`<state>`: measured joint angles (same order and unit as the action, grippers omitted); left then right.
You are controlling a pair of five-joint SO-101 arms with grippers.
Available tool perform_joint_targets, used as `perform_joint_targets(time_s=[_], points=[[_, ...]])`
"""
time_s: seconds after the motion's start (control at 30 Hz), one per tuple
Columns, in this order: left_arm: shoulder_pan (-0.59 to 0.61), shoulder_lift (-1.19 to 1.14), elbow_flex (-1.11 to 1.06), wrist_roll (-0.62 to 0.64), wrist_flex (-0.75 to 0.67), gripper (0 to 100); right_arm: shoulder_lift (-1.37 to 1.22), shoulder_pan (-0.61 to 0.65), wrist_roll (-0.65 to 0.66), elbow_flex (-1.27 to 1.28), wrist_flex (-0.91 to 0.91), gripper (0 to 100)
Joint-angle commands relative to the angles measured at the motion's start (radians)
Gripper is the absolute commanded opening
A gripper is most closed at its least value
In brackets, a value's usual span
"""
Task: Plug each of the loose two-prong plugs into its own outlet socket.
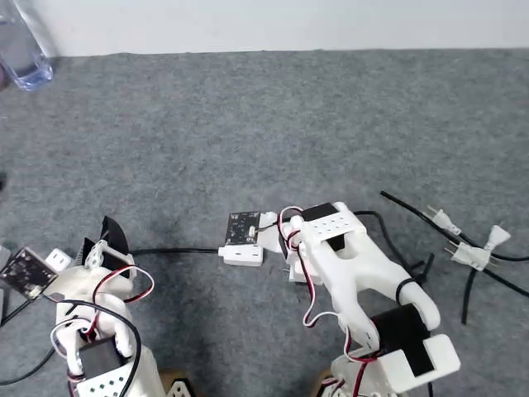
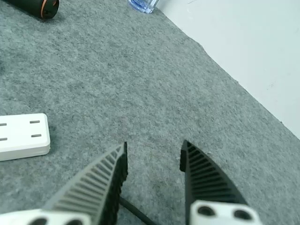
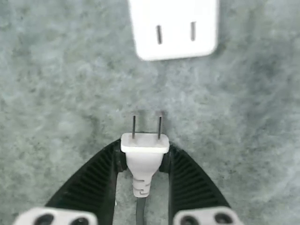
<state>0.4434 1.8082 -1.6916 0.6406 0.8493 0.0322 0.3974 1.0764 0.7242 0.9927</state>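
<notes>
Prongs on the white plug point(image 3: 143, 161) point straight at the outlet socket point(image 3: 174, 28) ahead. Its slots sit slightly to one side of them, across a gap of grey table point(image 3: 56, 84). The right hand point(image 3: 144, 151) is clamped round the plug's body, the cord trailing back between its fingers. The left hand point(image 2: 153, 150) hangs spread and empty, farther from the socket. Another loose plug point(image 1: 445, 220) lies well off beyond the right arm.
</notes>
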Motion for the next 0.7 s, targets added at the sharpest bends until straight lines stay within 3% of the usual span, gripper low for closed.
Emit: perform_joint_targets(time_s=[0.0,0.47,0.67], points=[[-0.006,0.008,0.008,-0.008,0.003,17,0.018,0.015,-0.012,0.006,0.047,0.9],[-0.009,0.011,0.008,-0.005,-0.005,17,0.499,0.071,-0.180,0.003,0.252,0.9],[-0.124,0.011,0.008,0.015,-0.006,17,0.622,0.068,-0.242,-0.034,0.323,0.8]])
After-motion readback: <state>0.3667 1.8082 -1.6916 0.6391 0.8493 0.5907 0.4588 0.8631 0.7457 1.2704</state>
